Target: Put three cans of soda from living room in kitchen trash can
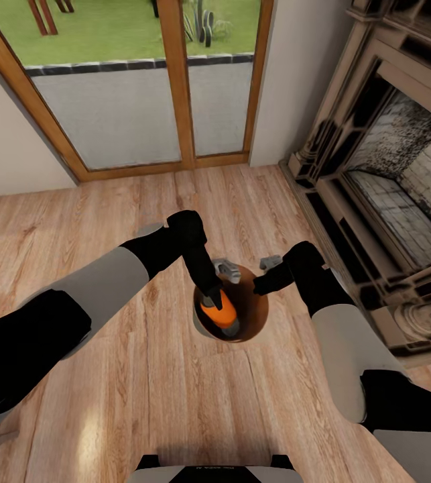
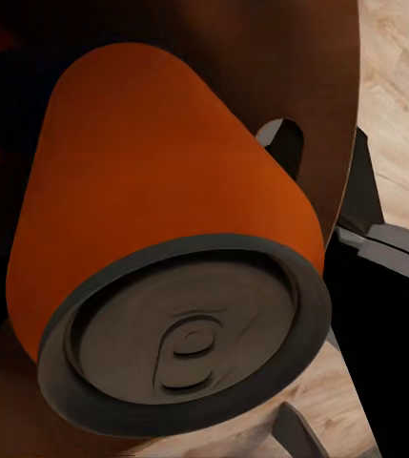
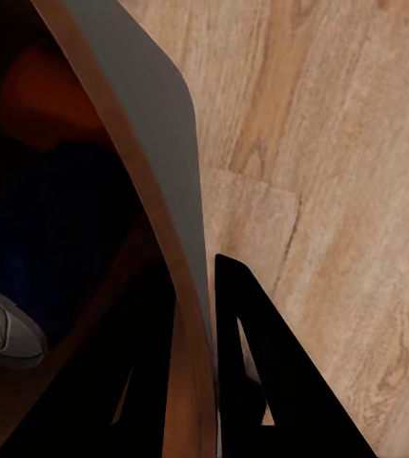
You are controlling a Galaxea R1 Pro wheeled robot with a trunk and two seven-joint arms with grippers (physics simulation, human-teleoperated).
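My left gripper (image 1: 212,297) is shut on the upper end of an orange can of soda (image 1: 223,315), which hangs tilted in the mouth of the tash can (image 1: 259,305). Close up in the left wrist view, the orange can (image 2: 156,181) turns its grey top toward the camera, with the bin's orange-brown inside (image 2: 290,57) behind it. My right gripper (image 1: 259,286) is shut on the bin's rim. Its black fingers (image 3: 247,363) straddle the bin's pale grey wall (image 3: 156,105), one inside and one outside. A blue can (image 3: 51,239) lies deep in the bin.
The bin stands on the wood floor (image 1: 108,201) of the living room. The brick-and-stone fireplace (image 1: 389,174) is close on the right. Wood-framed glass doors (image 1: 175,80) to a lawn are ahead.
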